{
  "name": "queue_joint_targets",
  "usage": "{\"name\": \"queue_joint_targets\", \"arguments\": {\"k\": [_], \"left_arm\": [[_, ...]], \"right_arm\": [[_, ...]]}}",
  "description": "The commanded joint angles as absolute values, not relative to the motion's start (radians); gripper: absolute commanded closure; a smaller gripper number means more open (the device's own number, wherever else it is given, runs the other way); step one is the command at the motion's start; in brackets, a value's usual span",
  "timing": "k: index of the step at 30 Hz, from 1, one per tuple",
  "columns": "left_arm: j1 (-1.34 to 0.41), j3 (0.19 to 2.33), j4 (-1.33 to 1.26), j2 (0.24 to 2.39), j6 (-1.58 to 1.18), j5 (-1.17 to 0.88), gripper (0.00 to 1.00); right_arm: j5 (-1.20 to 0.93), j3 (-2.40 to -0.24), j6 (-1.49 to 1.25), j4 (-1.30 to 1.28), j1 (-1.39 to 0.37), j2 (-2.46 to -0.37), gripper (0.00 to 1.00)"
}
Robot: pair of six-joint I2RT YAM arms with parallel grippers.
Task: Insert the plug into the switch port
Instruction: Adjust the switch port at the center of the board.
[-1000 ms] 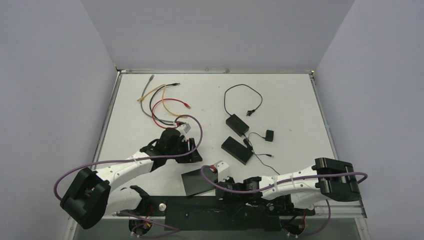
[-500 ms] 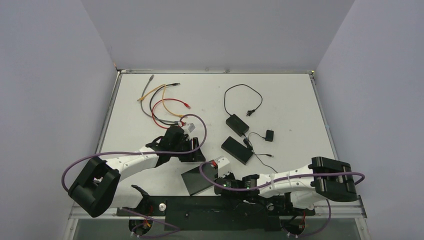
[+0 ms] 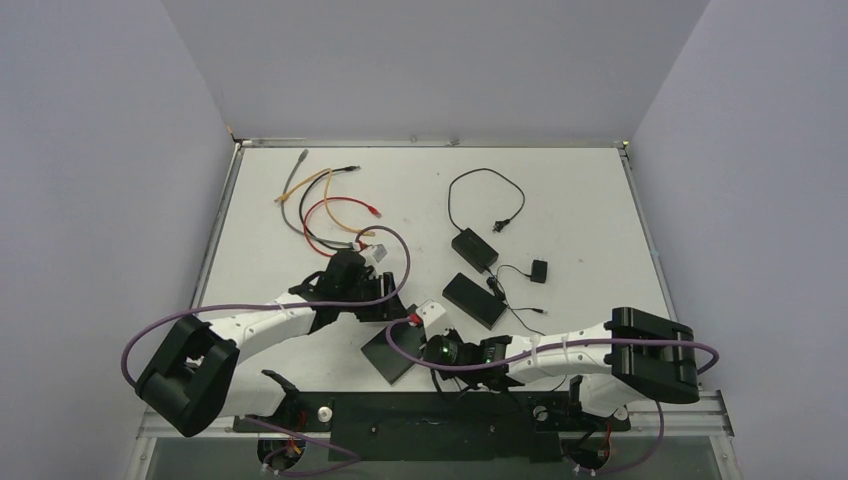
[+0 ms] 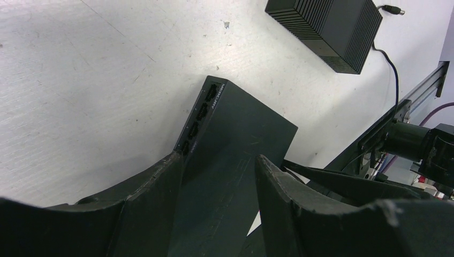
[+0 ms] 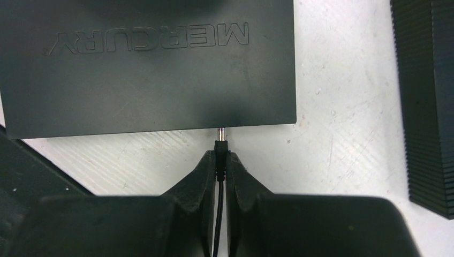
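The switch (image 5: pixel 150 64) is a flat black box marked MERCURY, lying near the table's front edge (image 3: pixel 392 358). My right gripper (image 5: pixel 220 158) is shut on the black barrel plug (image 5: pixel 220 147). The plug's metal tip meets the near edge of the switch, and a short length of bare metal shows. Its thin cable runs back between the fingers. My left gripper (image 4: pixel 218 159) is over the switch (image 4: pixel 235 139), one finger by the side with the row of ports (image 4: pixel 201 115), the other above the top face. In the top view, the left gripper (image 3: pixel 385 300) and right gripper (image 3: pixel 428 345) flank the switch.
Two black ribbed boxes (image 3: pixel 473 248) (image 3: pixel 475 298) (image 5: pixel 428 96) with thin black cables lie right of centre; one sits close to the right gripper. A small black adapter (image 3: pixel 539 271) lies further right. Coloured network cables (image 3: pixel 325 205) are coiled at the back left.
My right arm has moved forward, carrying the plug up to the switch's edge. The left gripper has barely moved.
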State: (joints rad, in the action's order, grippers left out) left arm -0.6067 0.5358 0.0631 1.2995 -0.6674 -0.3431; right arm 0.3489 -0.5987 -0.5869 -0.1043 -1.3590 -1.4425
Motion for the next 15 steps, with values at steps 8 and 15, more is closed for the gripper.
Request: {"name": "queue_joint_targets", "arguments": {"k": [8,15], "left_arm": [[-0.563,0.582,0.025,1.301,-0.637,-0.312,0.51],[-0.559,0.614,-0.034,1.365,-0.635,-0.345,0.51]], "right_arm": [[0.347,-0.623,-0.457,-0.095,-1.33,-1.433,1.0],[0.392,-0.583,-0.463,-0.1,-1.33,-1.387,1.0]]}}
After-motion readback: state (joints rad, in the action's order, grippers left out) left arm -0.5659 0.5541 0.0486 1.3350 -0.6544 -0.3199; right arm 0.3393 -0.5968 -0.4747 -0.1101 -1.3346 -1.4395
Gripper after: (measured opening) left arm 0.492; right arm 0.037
